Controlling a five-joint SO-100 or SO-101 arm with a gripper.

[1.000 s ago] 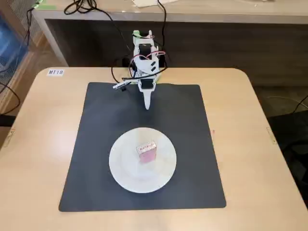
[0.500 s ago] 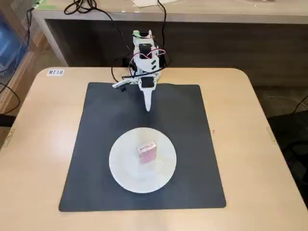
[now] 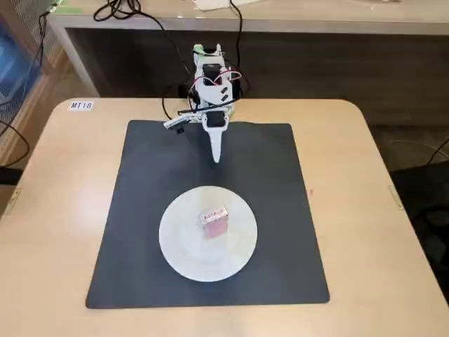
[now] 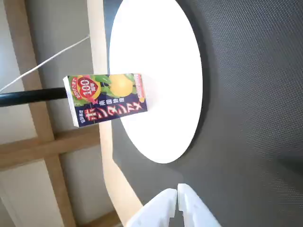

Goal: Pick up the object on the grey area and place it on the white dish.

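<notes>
One object (image 3: 215,222) only, & it's already sitting on the white dish (image 3: 184,260), roughly at dish centre, standing on its own w/ nothing touching it. Fixed view shows it as a small pinkish box w/ pale top; wrist view shows a printed carton face w/ fruit picture & "100" badge (image 4: 107,99). Dish lies on the grey area (image 3: 133,210), nearer the front edge of the worktop (image 3: 63,175) than the back.

Pincer (image 3: 216,156) is clenched & empty: in wrist view the two white tips (image 4: 177,201) meet w/ barely a slit between. It hangs over the back part of the mat, well apart from dish & box, arm base at the worktop's back edge.

Judgement: placing step looks done, so task approx. complete. Next move prob. calls only for the arm to park at the back edge, clear of the dish, w/o nudging the box.
</notes>
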